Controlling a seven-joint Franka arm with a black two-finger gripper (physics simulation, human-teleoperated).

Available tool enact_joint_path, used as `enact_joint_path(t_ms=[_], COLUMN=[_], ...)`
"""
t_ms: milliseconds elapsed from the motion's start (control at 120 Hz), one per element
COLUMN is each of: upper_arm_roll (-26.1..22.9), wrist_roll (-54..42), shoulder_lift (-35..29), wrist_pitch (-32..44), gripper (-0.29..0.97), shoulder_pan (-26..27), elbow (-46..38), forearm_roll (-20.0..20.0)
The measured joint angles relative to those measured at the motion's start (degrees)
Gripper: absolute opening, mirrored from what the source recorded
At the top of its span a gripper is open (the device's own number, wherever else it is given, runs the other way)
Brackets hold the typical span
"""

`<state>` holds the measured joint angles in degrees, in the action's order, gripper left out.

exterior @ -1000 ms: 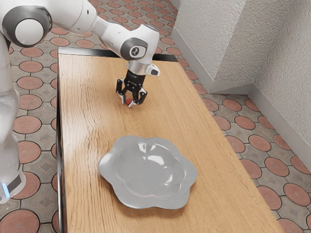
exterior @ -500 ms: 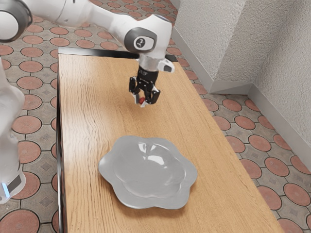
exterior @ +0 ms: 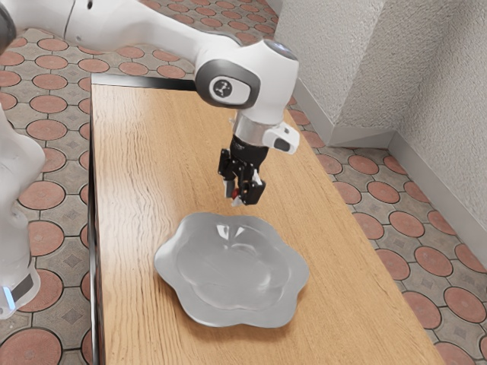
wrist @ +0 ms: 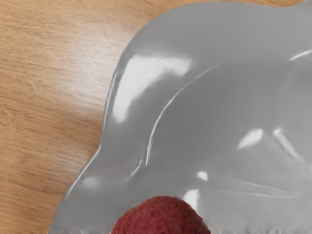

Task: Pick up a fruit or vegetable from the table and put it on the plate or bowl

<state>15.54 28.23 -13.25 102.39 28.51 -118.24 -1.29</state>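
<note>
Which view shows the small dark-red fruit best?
The wrist view: the small dark-red rough-skinned fruit looms close, texture visible, above the grey scalloped plate. The exterior view shows it as a red speck between the black gripper's fingers.

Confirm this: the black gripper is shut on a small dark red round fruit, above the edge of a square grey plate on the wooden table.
Wrong shape: the grey plate is scalloped like a flower, not square, as the exterior view shows. The rest stands: the black gripper is shut on the small dark red round fruit above its edge, on the wooden table.
</note>
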Motion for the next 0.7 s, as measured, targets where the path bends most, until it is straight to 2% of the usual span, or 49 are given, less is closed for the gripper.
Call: enact_joint_path(t_ms=[117, 350, 508, 592, 700], upper_arm_roll=[-2.74, -3.31, -3.18, -3.92, -4.55], wrist_roll=[1.16, 3.16, 3.84, 4.42, 5.1], shoulder_lift=[-0.31, -0.33, 0.68, 1.08, 1.21], wrist_pitch=[-0.15, -0.27, -0.86, -1.24, -2.16], gripper=[0.11, 0.11, 0.47, 0.56, 0.63], shoulder_pan=[0.61, 2.49, 4.19, 4.26, 4.32], elbow=[-0.01, 0.18, 3.14, 3.62, 4.32], forearm_roll=[-0.01, -0.05, -0.21, 0.25, 0.86])
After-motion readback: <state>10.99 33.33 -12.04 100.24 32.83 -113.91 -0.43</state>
